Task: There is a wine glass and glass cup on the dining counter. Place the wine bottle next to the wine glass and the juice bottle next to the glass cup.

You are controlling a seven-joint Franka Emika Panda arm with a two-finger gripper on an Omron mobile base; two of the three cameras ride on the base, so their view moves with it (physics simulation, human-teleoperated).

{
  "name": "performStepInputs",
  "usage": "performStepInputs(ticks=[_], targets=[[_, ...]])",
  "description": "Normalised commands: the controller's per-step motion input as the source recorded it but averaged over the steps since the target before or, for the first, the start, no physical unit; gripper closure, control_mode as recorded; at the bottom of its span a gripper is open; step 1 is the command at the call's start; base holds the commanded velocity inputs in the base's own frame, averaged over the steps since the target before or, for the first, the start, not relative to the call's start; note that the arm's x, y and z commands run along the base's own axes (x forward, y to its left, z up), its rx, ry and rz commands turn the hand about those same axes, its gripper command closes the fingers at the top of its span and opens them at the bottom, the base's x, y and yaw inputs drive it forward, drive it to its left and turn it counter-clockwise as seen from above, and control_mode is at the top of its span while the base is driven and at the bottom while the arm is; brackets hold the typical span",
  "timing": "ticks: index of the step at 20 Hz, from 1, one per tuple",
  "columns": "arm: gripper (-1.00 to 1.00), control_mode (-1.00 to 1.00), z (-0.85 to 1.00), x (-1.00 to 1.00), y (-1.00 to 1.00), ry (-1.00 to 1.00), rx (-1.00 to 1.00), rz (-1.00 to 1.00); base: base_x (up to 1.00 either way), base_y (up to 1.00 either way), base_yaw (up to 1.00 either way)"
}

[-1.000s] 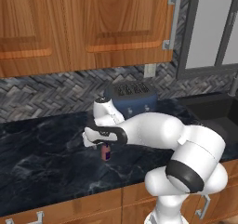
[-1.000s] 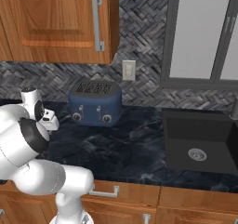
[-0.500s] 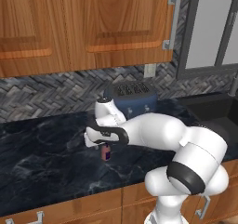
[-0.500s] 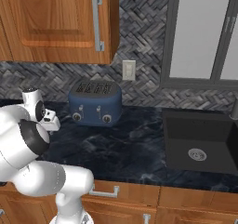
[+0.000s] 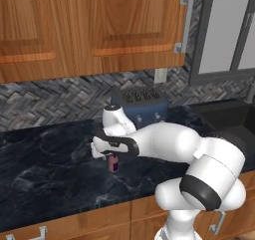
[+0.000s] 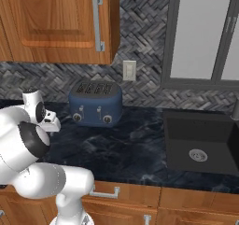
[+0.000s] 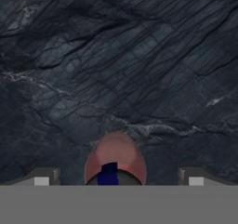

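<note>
Reaching down over the black stone worktop [image 5: 45, 169], left of the frame's centre in the left base view, the gripper [image 5: 110, 158] stands around the juice bottle [image 5: 113, 163] with its jaws fully apart, holding nothing. In the hand view the bottle's top sits at bottom centre between both tips. This looks like the picking step; next the jaws should close on it, then lift.

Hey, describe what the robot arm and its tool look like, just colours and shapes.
The arm is glossy white, built of rounded, bulbous segments with dark grey-black bands at the joints. A black band also runs along the white hand. The tool ends in two small fingertips, dark grey with pale pads. No cables or markings show.
</note>
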Motion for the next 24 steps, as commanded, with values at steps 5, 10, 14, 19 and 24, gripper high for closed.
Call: performStepInputs(ticks=[5, 10, 14, 19, 24], targets=[[-1.0, -1.0, -0.05, 0.0, 0.02, 0.0, 0.0, 0.0, 0.0, 0.0, 0.0], [1.0, -1.0, -0.1, 0.0, 0.01, 0.04, 0.0, 0.0, 0.0, 0.0, 0.0], [1.0, -1.0, -0.12, 0.04, 0.01, 0.12, 0.0, 0.0, 0.0, 0.0, 0.0], [1.0, -1.0, -0.01, 0.0, 0.0, 0.07, 0.0, 0.0, 0.0, 0.0, 0.0], [1.0, -1.0, 0.17, -0.06, 0.0, 0.0, 0.0, 0.0, 0.0, 0.0, 0.0]])
